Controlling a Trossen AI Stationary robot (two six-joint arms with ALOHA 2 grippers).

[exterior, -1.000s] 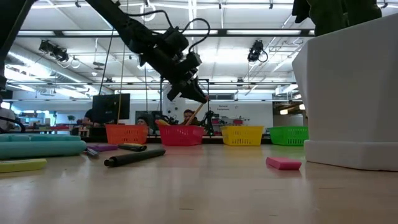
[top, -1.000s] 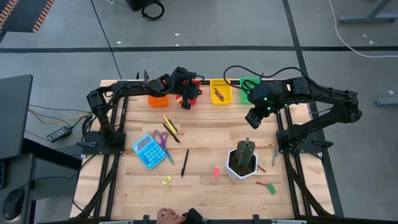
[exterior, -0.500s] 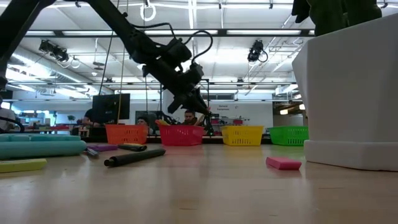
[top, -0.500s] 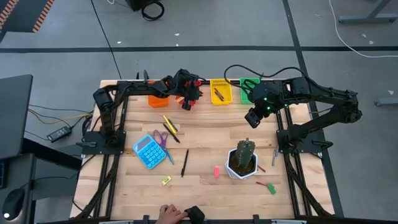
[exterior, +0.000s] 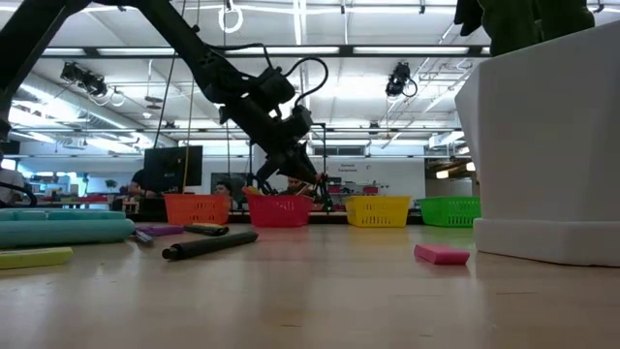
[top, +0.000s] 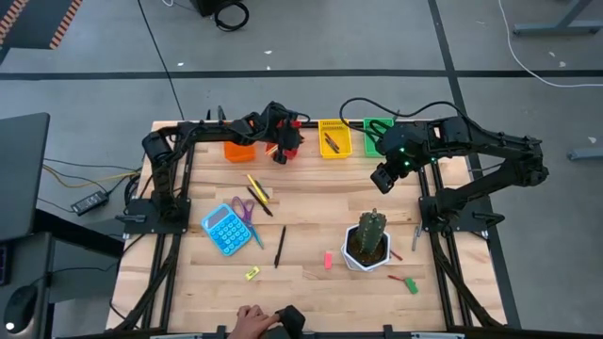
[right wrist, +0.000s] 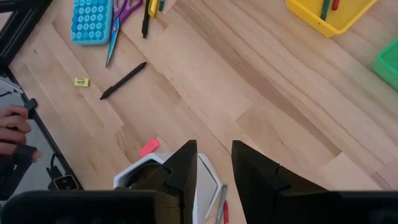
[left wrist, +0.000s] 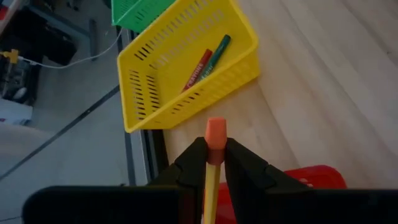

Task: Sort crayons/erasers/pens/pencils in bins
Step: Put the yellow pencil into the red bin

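L arm reaches along the back edge of the tabletop [top: 311, 202], wrist bent down, left gripper [top: 282, 151] over the red bin [exterior: 282, 210]. Its jaws are clenched on a pencil [left wrist: 213, 163]: yellow shaft, orange eraser tip sticking out past the fingers [left wrist: 245, 169] in the wrist view. Pencil hangs slanted above/into the red bin in the low view; can't tell if its lower end touches the bin.

R arm folded in from the right side, right gripper [top: 383, 178] hovering above bare wood just behind the white cactus pot [top: 367, 254]. Jaws apart w/ a clear gap, nothing between them.

Bins are slotted plastic baskets in a row at the back: orange bin [top: 238, 151], red, yellow bin [left wrist: 186, 65], green bin [exterior: 450, 210]. Yellow bin holds two crayons [left wrist: 206, 60], one red, one green, lying side by side.

Tabletop is pale wood planks. Loose on it: black pen [right wrist: 123, 80] mid-table, pink eraser [exterior: 442, 254] nr the pot, small yellow-green eraser [right wrist: 81, 81], blue calculator [top: 223, 229] beside purple scissors [top: 242, 208].

A person's hand [top: 249, 321] at the front edge.
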